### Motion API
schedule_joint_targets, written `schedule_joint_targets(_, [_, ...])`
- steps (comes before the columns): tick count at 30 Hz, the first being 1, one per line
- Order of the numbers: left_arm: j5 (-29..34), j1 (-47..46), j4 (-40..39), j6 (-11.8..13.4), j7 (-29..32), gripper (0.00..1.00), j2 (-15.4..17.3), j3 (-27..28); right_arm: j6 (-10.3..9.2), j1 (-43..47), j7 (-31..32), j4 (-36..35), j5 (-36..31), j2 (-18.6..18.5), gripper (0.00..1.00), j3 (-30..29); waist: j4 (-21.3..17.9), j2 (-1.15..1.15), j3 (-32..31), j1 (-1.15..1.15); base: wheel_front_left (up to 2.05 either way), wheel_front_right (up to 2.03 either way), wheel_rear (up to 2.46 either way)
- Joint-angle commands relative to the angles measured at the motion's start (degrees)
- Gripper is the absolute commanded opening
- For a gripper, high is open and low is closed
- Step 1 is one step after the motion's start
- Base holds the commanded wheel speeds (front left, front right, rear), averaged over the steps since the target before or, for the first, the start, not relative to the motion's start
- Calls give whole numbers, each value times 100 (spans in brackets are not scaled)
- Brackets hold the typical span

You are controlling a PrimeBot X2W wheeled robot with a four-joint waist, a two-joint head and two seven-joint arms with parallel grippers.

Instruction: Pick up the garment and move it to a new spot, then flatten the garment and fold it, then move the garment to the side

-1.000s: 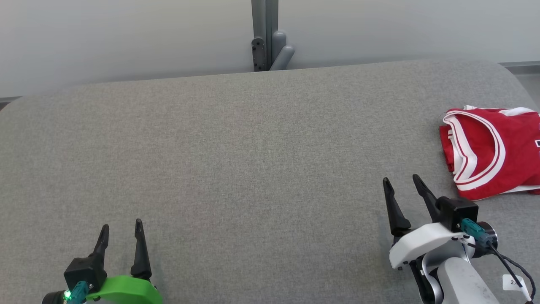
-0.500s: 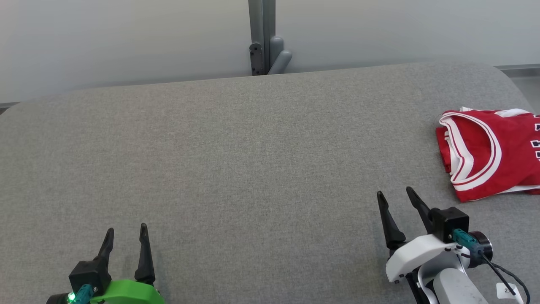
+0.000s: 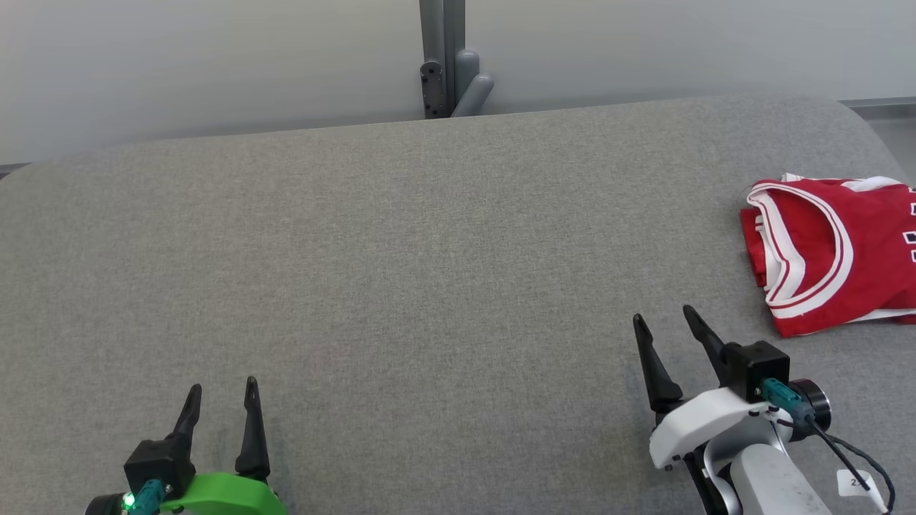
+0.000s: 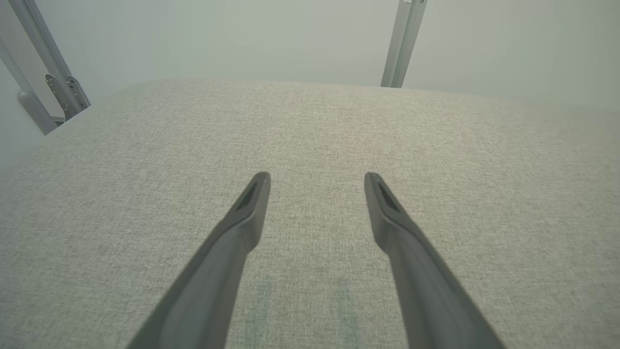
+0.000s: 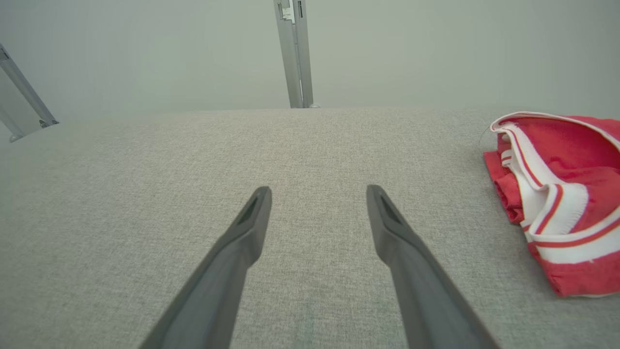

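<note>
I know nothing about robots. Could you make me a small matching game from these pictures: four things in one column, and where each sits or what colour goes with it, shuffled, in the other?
Things
1. garment
2. left gripper
3. right gripper
4. metal post

Descriptions
A. open, on a green mount, lower left of the head view
B. upright behind the far edge of the table, near its middle
C. red with white trim, lying at the table's right end
D. open, on a white mount, close to the garment but not touching it

Pairs: 1-C, 2-A, 3-D, 4-B
</note>
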Motion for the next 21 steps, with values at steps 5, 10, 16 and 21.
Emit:
schedule_joint_targets(5, [-46, -11, 34, 9, 1, 100, 26, -34, -6, -46, -14, -10, -16, -15, 100, 17, 215, 15, 16, 0, 0, 0, 0])
schedule_joint_targets(10, [-58, -16, 25, -27, 1, 100, 24, -64, -7, -64, -14, -43, -16, -26, 100, -84, 203, 15, 40, 0, 0, 0, 0])
schedule_joint_targets(16, [-131, -13, 27, -69, 1, 0, -1, -101, -3, -30, 0, -32, -4, 1, 0, -97, 190, 0, 56, 0, 0, 0, 0])
schedule_joint_targets(21, [-189, 25, 257, -70, 29, 0, -28, -125, -3, 131, 50, 182, 69, 33, 0, -98, 190, 0, 54, 0, 0, 0, 0])
